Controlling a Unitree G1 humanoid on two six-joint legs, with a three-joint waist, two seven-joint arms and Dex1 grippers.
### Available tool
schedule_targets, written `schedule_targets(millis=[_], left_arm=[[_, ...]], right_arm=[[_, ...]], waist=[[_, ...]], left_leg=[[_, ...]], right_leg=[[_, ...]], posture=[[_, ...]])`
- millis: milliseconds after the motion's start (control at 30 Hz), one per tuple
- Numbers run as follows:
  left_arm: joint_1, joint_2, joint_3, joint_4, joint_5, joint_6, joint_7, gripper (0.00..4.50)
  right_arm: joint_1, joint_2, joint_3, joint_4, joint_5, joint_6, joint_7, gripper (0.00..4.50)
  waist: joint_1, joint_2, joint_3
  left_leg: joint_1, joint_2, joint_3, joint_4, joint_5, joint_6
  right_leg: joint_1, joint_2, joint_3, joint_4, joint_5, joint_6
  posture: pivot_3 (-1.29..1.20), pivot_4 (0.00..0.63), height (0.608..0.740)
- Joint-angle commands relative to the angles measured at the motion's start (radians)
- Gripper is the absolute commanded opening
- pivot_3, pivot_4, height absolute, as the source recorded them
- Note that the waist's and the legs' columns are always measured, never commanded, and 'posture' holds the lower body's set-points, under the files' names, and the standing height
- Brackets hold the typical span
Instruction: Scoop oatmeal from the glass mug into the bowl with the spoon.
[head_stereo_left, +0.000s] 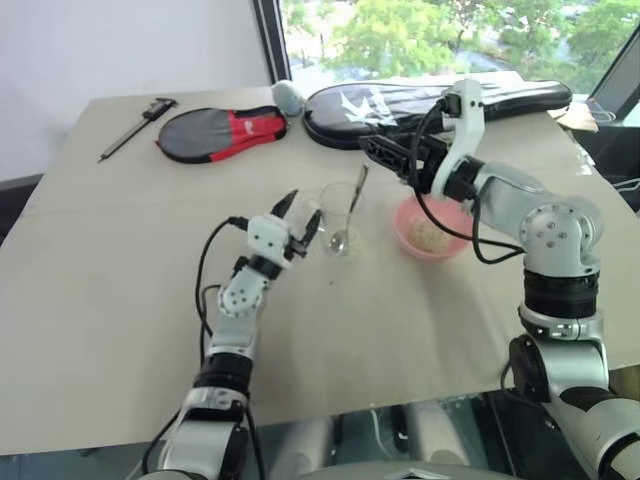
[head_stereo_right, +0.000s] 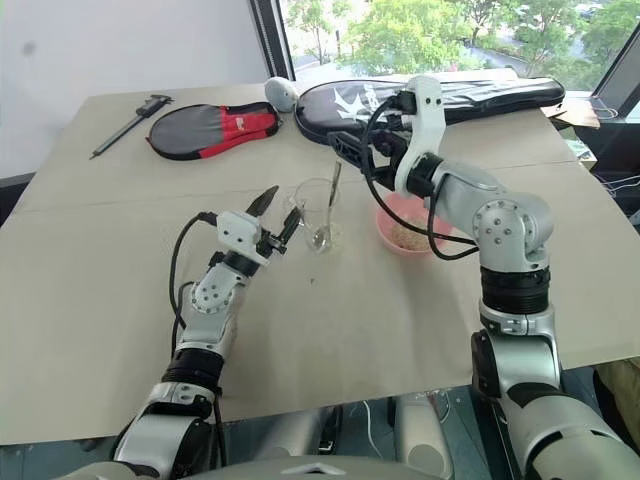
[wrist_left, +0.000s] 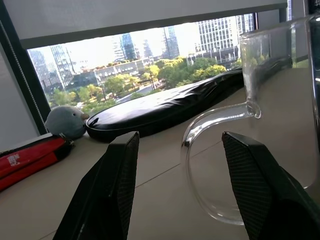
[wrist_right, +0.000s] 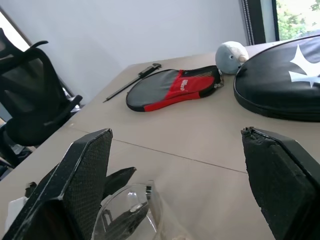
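- 2 pincers of mine are over the table (head_stereo_left: 120, 330), and both stand apart with nothing in them.
- My left gripper (head_stereo_left: 300, 222) sits just beside the glass mug (head_stereo_left: 338, 215), its 2 fingers spread on either side of the mug's handle (wrist_left: 210, 150) without clamping it.
- My right gripper (head_stereo_left: 378, 152) hangs above and behind the mug, fingers wide, pointing toward my left.
- The spoon (head_stereo_left: 349, 213) stands inside the mug, its oval end at the bottom and its handle leaning against the rim, tilted toward the window.
- The bowl (head_stereo_left: 432, 232) is just to the right of the mug, near but not touching, and my right forearm crosses over its far edge.
- The oatmeal (head_stereo_left: 430, 236) lies as a pale heap in the bowl; I cannot tell whether any is in the mug.
- 4 other things lie at the far side, well apart from the mug: a dark caliper (head_stereo_left: 136, 126) at the far left, a red and black paddle case (head_stereo_left: 220, 132), a grey plush toy (head_stereo_left: 288, 96), and a long black racket bag (head_stereo_left: 430, 100) behind my right arm.
- A black office chair (wrist_right: 30, 100) stands off the table's left side.
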Motion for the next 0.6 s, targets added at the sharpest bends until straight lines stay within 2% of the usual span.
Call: schedule_targets(millis=[33,100,200,333,433,600], left_arm=[[0.037,0.02,0.008,-0.093,-0.014,0.006,-0.005,2.71],[0.067,0.03,0.009,-0.138,-0.028,0.029,-0.015,2.71],[0.168,0.06,0.016,-0.268,-0.069,0.099,-0.04,2.71],[0.295,0.097,0.03,-0.442,-0.115,0.222,-0.049,2.71],[0.426,0.117,0.043,-0.597,-0.16,0.316,-0.048,2.71],[0.638,0.127,0.035,-0.785,-0.175,0.416,-0.041,2.71]], right_arm=[[0.008,-0.026,-0.038,-0.057,0.018,-0.002,0.043,4.16],[0.039,-0.055,-0.026,-0.078,-0.035,-0.064,0.08,4.16],[0.158,-0.103,-0.008,-0.113,-0.176,-0.253,0.149,4.16],[0.321,-0.132,-0.041,-0.175,-0.203,-0.378,0.253,4.16],[0.53,-0.182,-0.125,-0.231,-0.209,-0.48,0.36,4.16],[0.885,-0.294,-0.148,-0.303,-0.266,-0.647,0.6,4.16]], waist=[[0.0,0.0,0.0],[0.001,0.0,0.0],[0.001,0.0,0.0],[0.001,0.001,0.0],[0.004,0.001,0.0],[0.007,0.003,-0.001]], left_leg=[[0.0,0.0,0.0,0.0,0.0,0.0],[0.0,0.0,0.0,0.0,0.0,0.0],[0.0,0.0,0.0,0.0,0.0,0.0],[0.0,0.0,0.0,-0.002,0.0,0.0],[0.0,0.001,-0.001,-0.002,-0.001,0.001],[0.004,0.001,-0.001,-0.003,-0.003,0.005]], right_leg=[[0.0,0.0,0.0,0.0,0.0,0.0],[0.0,0.0,0.0,0.0,0.0,0.0],[0.0,0.0,0.0,-0.001,0.0,0.0],[0.001,0.0,0.0,-0.003,0.0,0.0],[0.001,0.0,-0.001,-0.004,0.0,0.0],[0.009,0.0,-0.002,-0.01,-0.001,0.001]], posture=[[0.0,0.15,0.74],[0.0,0.15,0.74],[0.0,0.15,0.74],[0.0,0.15,0.74],[0.0,0.15,0.74],[0.0,0.15,0.74]])
